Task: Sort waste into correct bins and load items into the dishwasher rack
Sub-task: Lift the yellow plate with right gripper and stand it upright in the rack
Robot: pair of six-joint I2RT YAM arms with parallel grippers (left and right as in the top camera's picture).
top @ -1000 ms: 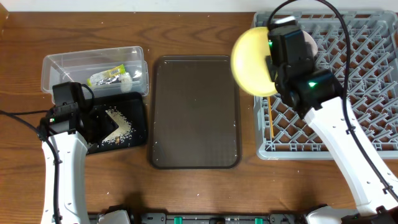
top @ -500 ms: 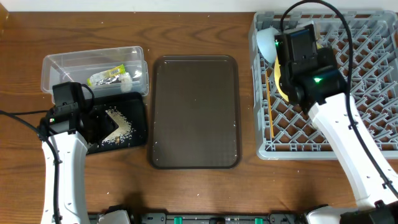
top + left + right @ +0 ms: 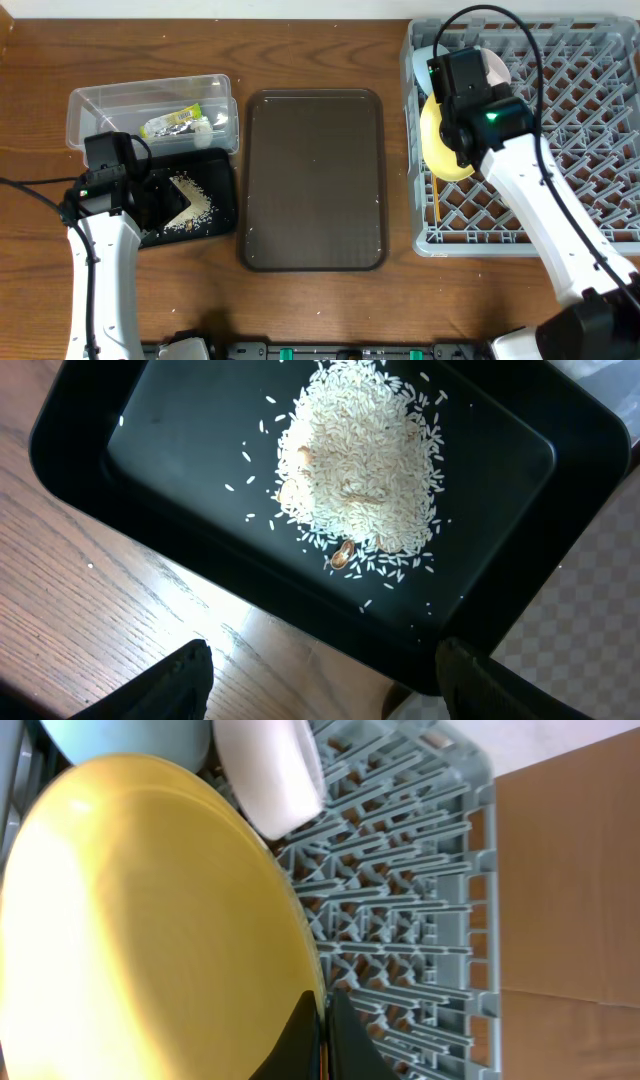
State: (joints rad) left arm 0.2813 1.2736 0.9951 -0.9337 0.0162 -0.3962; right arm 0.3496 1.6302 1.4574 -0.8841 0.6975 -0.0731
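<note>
My right gripper (image 3: 322, 1020) is shut on the rim of the yellow plate (image 3: 440, 145), which stands on edge in the left part of the grey dishwasher rack (image 3: 580, 130); it also shows in the right wrist view (image 3: 150, 920). A light blue bowl (image 3: 130, 740) and a white bowl (image 3: 270, 770) sit in the rack behind the plate. Wooden chopsticks (image 3: 436, 195) lie in the rack's left column. Rice grains (image 3: 360, 460) are piled in the black tray (image 3: 150, 500). My left gripper (image 3: 320, 680) is open and empty over the tray's near edge. The green-and-yellow wrapper (image 3: 170, 122) and white scrap (image 3: 203, 125) lie in the clear tub (image 3: 100, 100).
A large brown serving tray (image 3: 313, 180) lies in the middle of the wooden table, between the bins and the rack. The left arm (image 3: 105, 175) hangs over the black tray (image 3: 215, 215).
My right arm has carried the yellow plate from over the rack's left edge down into the rack, and turned it on edge. The left arm has not moved.
</note>
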